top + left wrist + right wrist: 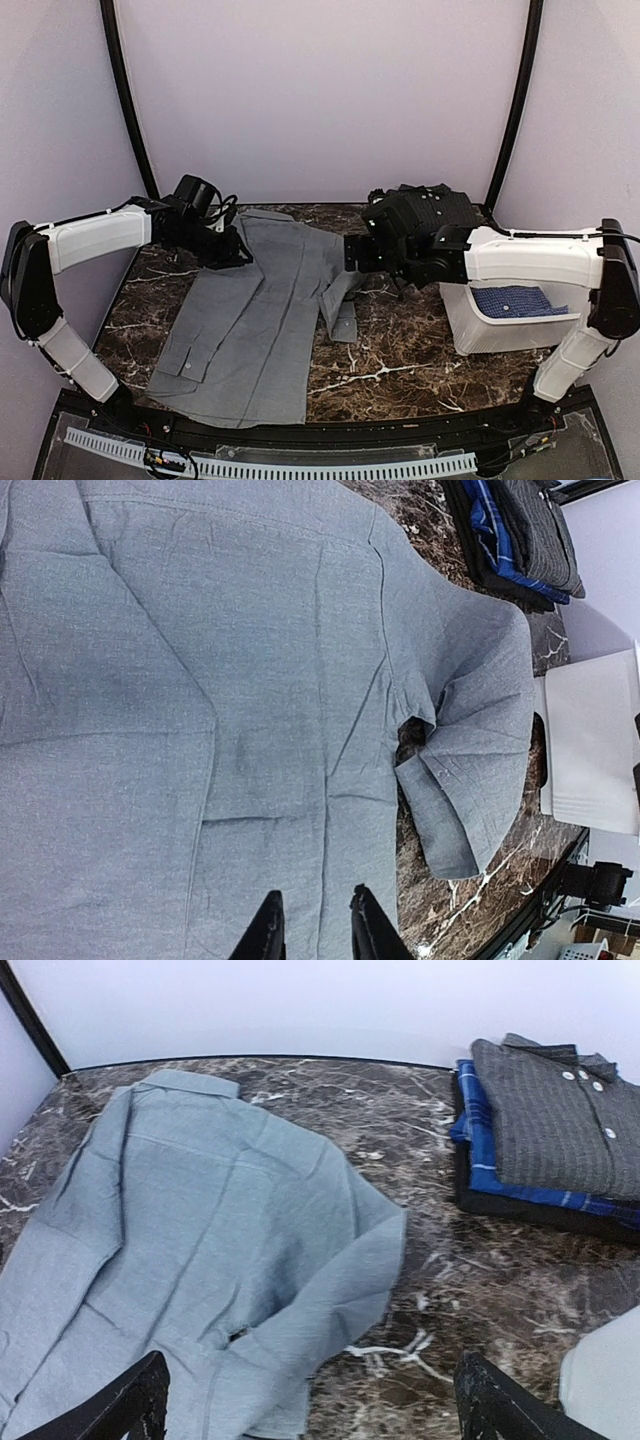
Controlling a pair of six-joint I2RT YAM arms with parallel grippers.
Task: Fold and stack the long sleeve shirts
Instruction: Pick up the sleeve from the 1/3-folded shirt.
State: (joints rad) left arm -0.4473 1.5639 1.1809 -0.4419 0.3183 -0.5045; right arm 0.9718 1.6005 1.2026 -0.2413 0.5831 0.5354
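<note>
A plain mid-grey shirt (250, 320) lies spread flat on the marble table, collar at the far end, its right sleeve (342, 305) doubled back at the edge. It fills the left wrist view (200, 710) and shows in the right wrist view (190, 1240). My left gripper (236, 252) hovers at the shirt's far left shoulder; its jaws (315, 935) are a little apart over the cloth and hold nothing. My right gripper (355, 255) is beside the right shoulder, wide open and empty (315, 1410). The blue white-dotted shirt (515, 300) lies in the white tub.
The white tub (470, 335) stands at the right, under my right arm. A stack of folded shirts (545, 1130), dark striped on top, blue and black below, sits at the far right of the table. Bare marble (400, 370) lies between the shirt and the tub.
</note>
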